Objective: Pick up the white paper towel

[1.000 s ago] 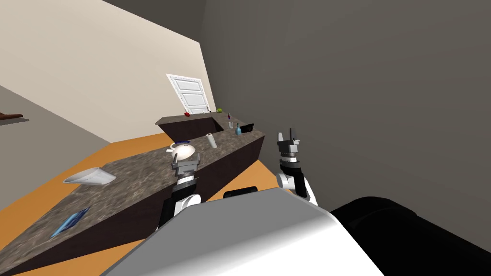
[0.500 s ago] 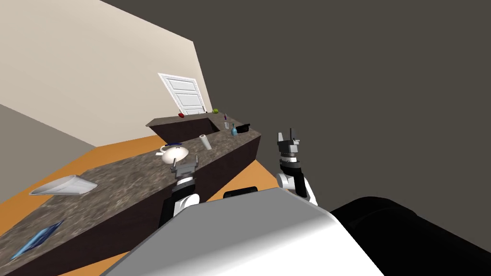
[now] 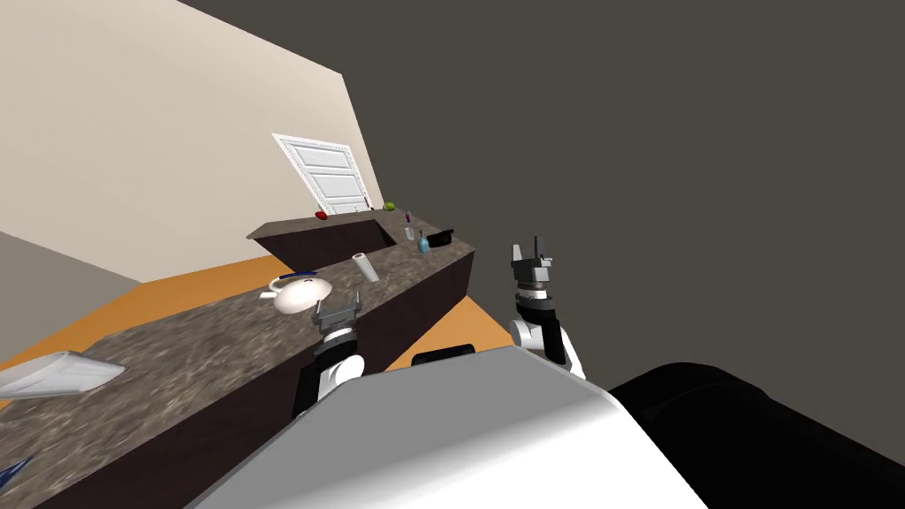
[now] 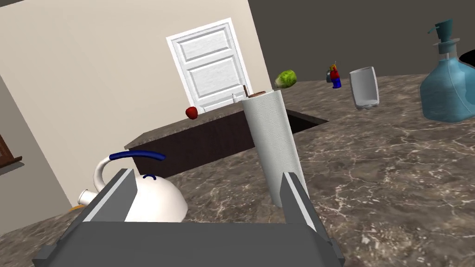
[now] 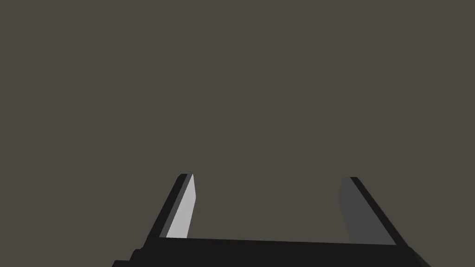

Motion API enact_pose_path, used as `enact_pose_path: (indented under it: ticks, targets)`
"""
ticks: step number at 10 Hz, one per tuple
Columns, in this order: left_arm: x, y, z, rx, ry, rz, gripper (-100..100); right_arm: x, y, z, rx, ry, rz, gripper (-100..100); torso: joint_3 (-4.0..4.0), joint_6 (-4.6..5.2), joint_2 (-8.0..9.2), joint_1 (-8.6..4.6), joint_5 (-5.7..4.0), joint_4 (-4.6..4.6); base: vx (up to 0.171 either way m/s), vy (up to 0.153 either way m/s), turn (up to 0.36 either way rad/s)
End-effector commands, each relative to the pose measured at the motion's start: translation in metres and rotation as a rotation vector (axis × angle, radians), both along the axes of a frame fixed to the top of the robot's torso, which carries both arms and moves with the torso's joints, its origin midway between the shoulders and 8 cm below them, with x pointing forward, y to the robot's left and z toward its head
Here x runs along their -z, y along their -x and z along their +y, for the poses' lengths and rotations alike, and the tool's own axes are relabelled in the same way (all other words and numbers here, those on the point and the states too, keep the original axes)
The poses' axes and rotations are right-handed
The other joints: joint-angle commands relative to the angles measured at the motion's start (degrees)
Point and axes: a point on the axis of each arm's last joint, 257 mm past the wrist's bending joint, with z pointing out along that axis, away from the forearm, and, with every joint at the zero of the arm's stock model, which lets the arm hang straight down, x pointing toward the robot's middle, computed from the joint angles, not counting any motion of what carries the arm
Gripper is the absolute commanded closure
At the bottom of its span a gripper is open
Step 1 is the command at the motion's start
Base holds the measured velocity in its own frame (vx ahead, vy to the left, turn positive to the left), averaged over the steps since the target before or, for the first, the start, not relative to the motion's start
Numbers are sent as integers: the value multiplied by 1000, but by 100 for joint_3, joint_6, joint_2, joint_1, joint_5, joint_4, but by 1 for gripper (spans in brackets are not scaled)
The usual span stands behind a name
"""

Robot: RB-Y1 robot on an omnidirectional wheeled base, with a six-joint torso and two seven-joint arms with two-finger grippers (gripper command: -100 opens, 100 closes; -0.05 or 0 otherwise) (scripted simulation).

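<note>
The white paper towel roll stands upright on the dark marbled counter, some way beyond my left gripper. In the left wrist view the roll rises just ahead of one fingertip, apart from it. My left gripper is open with nothing between its fingers. A white kettle with a blue handle sits in front of the other finger. My right gripper is raised beside the counter's end, open and empty.
Past the roll are a gap between the counter's arms, a glass, a blue soap bottle, a green fruit and a red fruit. A white tray lies on the counter at the left. A white door is behind.
The whole head picture has slid left and down, so I have moved along the counter. My left arm has shifted slightly, my right arm keeps its pose and both grippers stay open.
</note>
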Motion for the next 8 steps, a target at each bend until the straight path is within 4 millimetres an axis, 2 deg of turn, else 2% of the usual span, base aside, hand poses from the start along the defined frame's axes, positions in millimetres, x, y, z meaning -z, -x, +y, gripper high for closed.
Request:
enact_pose_path:
  ticks: [1, 6, 8]
  targets:
    - [16, 3, 16, -25, 71, 8, -100, 0, 0, 0, 0, 0, 0, 0, 0, 0, 0, 0, 0, 0, 88, -69, -143]
    - [56, 8, 63, -110, 247, 16, -100, 0, 0, 0, 0, 0, 0, 0, -8, -1, -13, -1, -1, -3, 107, -57, -113]
    - [69, 11, 78, -143, 303, 13, -100, 0, 0, 0, 0, 0, 0, 0, -10, -1, -16, 13, 2, -4, 114, -2, -96]
